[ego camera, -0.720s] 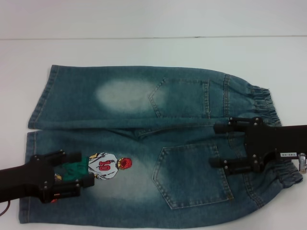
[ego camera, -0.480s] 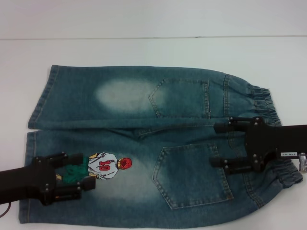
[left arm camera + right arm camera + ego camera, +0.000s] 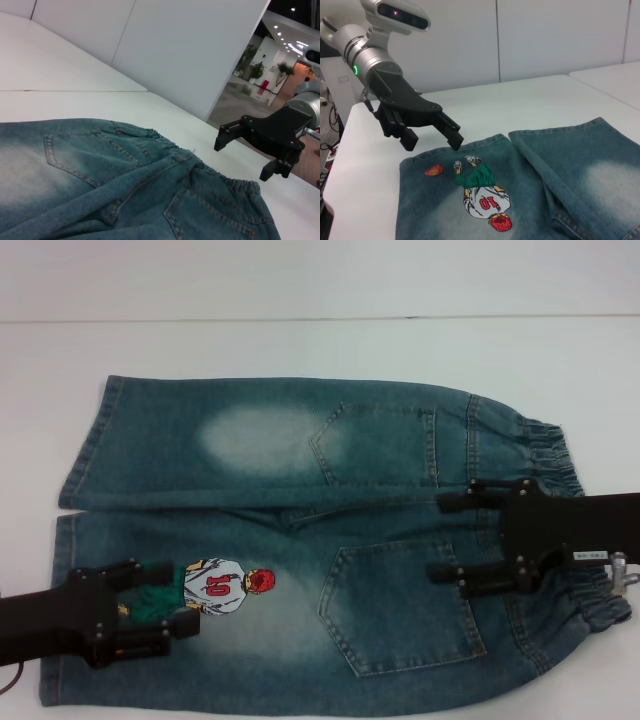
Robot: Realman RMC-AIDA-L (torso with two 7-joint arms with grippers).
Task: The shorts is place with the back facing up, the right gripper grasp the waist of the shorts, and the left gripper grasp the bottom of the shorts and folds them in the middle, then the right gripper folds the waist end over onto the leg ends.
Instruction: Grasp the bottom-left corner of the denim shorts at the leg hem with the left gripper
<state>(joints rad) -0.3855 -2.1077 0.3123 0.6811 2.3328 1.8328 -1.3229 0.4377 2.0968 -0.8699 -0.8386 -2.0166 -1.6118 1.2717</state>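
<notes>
Shorts [image 3: 300, 540] lie flat on the white bench [image 3: 300, 345], back pockets up, nothing folded yet (both grasps remain). Right claw [image 3: 452, 538] hovers open over the waist; left claw [image 3: 165, 596] hovers open above the printed leg hem.

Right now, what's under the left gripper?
The left gripper, open, hovers above the printed leg end of the shorts. Its body hides the hem and orange ball in the head view.
</notes>
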